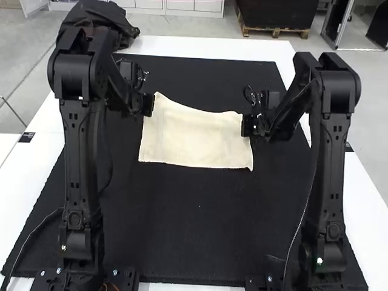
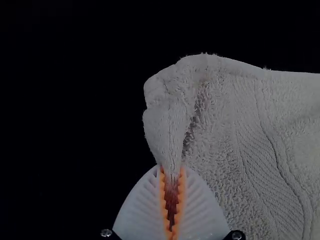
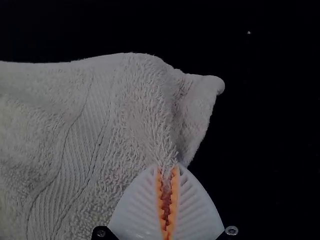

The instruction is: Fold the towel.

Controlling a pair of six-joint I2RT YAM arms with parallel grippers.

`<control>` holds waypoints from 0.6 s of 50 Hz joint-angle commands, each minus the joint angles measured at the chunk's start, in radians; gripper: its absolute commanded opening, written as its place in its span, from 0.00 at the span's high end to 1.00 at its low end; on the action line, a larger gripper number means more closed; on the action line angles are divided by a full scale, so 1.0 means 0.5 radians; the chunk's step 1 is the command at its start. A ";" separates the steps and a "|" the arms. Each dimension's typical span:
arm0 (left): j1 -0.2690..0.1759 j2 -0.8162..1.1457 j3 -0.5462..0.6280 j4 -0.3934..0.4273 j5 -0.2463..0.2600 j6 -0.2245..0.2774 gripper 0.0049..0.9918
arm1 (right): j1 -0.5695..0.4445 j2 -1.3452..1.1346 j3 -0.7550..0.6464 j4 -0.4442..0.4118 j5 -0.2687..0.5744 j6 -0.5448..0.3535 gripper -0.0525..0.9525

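Note:
The cream towel [image 1: 197,136] lies as a wide, roughly rectangular piece on the black mat, between the two arms. At its left far corner is my left gripper [image 1: 150,105]; my right gripper [image 1: 245,125] is at its right side, near the far corner. In the left wrist view my left gripper [image 2: 171,172] is shut on a pinched corner of the towel [image 2: 220,135]. My right gripper [image 3: 168,172] is likewise shut on the towel [image 3: 125,110], with a small corner flap sticking out beyond its fingertips. Whether the towel is layered I cannot tell.
A black mat [image 1: 182,224] covers much of the white table [image 1: 209,47]. A dark bag [image 1: 124,27] sits at the far left edge, behind the left arm. Thin cables run beside both arms.

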 commanded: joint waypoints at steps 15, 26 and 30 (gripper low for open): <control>0.105 -0.195 -0.165 -0.004 -0.012 0.000 0.98 | -0.072 -0.308 -0.074 -0.018 -0.017 0.056 0.97; 0.105 -0.330 -0.207 -0.065 0.022 -0.003 0.98 | -0.072 -0.465 -0.190 -0.070 -0.066 0.075 0.97; 0.105 -0.370 -0.235 -0.077 0.022 -0.003 0.98 | -0.069 -0.499 -0.227 -0.104 -0.075 0.071 0.97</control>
